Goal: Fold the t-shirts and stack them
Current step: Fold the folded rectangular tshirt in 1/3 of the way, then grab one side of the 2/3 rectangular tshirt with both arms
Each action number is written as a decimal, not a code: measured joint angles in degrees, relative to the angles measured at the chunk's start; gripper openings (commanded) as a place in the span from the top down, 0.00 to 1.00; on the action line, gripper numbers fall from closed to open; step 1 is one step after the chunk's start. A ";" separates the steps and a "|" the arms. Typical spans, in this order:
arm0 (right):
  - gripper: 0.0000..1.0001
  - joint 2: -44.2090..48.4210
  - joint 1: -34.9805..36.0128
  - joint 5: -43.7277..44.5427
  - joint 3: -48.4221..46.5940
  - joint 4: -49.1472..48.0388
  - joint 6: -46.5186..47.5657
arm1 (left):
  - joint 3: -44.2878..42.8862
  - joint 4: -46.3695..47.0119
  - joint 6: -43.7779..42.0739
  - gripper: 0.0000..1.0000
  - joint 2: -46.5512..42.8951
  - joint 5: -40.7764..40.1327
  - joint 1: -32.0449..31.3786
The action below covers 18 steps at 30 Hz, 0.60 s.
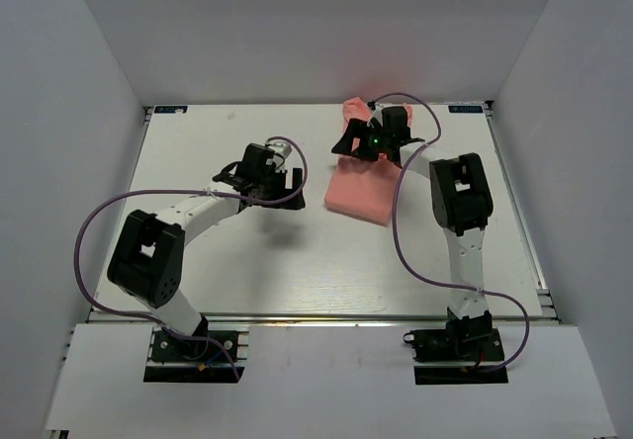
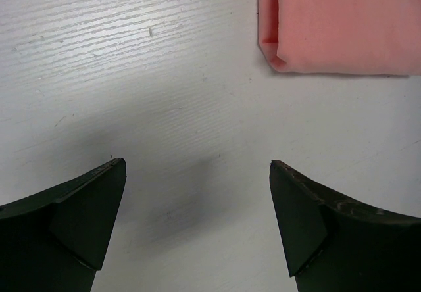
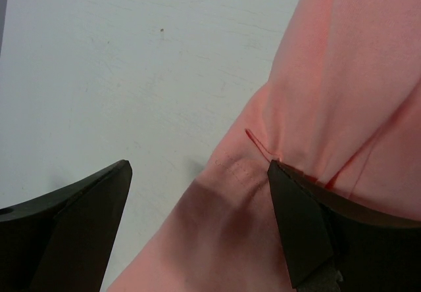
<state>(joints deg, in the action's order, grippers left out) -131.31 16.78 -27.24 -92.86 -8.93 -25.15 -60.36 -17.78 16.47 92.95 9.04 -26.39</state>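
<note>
The salmon-pink t-shirt (image 1: pixel 358 192) lies folded into a compact rectangle at the back right of the white table, with a bunched part under my right arm at the far end. My right gripper (image 1: pixel 348 142) is open over the shirt's left edge; in the right wrist view its fingers straddle an edge of the shirt (image 3: pixel 309 141), the right finger (image 3: pixel 309 233) resting on the cloth. My left gripper (image 1: pixel 287 184) is open and empty over bare table just left of the shirt, whose folded corner (image 2: pixel 329 22) shows at the top right of the left wrist view. No neck label shows.
The white table (image 1: pixel 237 271) is boxed in by grey walls at the back and both sides. A purple cable loops from each arm. A metal rail (image 1: pixel 316 317) runs along the table's near edge.
</note>
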 measured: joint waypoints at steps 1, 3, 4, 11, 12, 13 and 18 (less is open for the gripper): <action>0.10 -0.02 0.00 -0.07 -0.31 0.52 0.35 | -0.02 0.00 -0.13 0.00 0.02 0.07 -0.02; 0.10 0.00 0.04 0.31 -1.53 2.78 2.34 | -0.22 -0.07 -0.33 0.00 0.22 0.57 -0.07; 0.10 0.31 0.11 0.85 -2.19 4.02 3.48 | -0.46 -0.02 -0.46 0.00 0.42 0.85 -0.09; 0.10 23.96 0.11 9.46 14.58 8.13 11.19 | -4.63 2.32 -3.17 0.00 4.68 5.20 -0.68; 0.10 29.40 0.07 11.06 18.18 8.44 11.82 | -5.92 2.58 -3.65 0.00 6.01 5.90 -0.87; 0.10 34.27 0.07 12.48 20.90 8.94 11.91 | -7.28 2.93 -4.17 0.04 7.41 6.67 -1.16; 0.10 50.23 -0.79 16.39 34.03 10.73 9.35 | -11.06 5.01 -6.01 0.18 14.05 11.26 -2.32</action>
<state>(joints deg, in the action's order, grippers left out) -81.08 15.99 -10.85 -58.83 1.80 -15.79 -71.42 -12.78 10.46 107.00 20.29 -28.71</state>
